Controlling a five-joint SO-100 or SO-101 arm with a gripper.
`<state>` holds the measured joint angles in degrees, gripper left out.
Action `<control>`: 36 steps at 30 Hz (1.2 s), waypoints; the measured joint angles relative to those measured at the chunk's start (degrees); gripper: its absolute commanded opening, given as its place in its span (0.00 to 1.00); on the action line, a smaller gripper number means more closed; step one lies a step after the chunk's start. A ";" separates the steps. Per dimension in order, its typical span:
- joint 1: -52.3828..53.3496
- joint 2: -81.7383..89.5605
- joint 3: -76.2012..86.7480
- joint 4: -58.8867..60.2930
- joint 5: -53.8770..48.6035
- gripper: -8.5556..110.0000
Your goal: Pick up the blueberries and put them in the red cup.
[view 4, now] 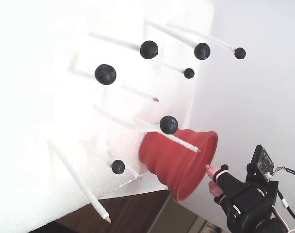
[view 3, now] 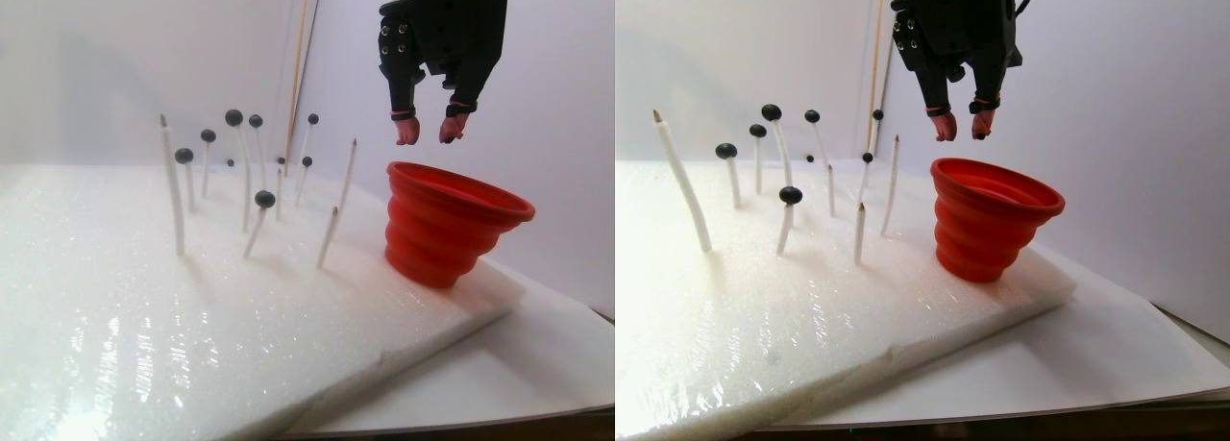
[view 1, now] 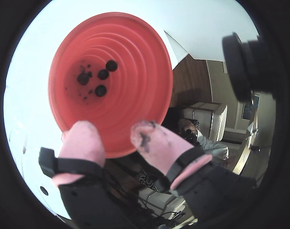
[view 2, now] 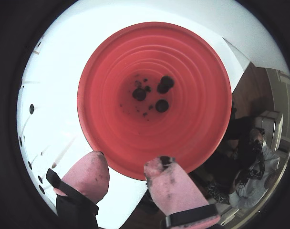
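Observation:
The red cup fills both wrist views, seen from above, with several blueberries lying at its bottom. My gripper hangs above the cup's near rim. It is open, and the pink fingertips are stained dark and hold nothing. In the stereo pair view the gripper hovers above the cup. More blueberries sit on the tips of thin white sticks to the cup's left. The fixed view shows these too, with the cup and gripper.
A white foam board holds the cup and the sticks; its edge runs just right of the cup. Some sticks are bare, with pointed tips. A black camera housing juts into a wrist view. A plain wall stands behind.

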<state>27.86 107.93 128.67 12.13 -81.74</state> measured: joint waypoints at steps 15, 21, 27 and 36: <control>-0.26 0.35 0.00 1.41 0.00 0.19; -3.08 1.93 0.00 3.08 0.35 0.19; -4.31 3.25 -0.97 3.52 0.79 0.19; -5.98 3.25 -1.14 3.52 0.79 0.19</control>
<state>21.88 111.18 127.53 15.64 -80.95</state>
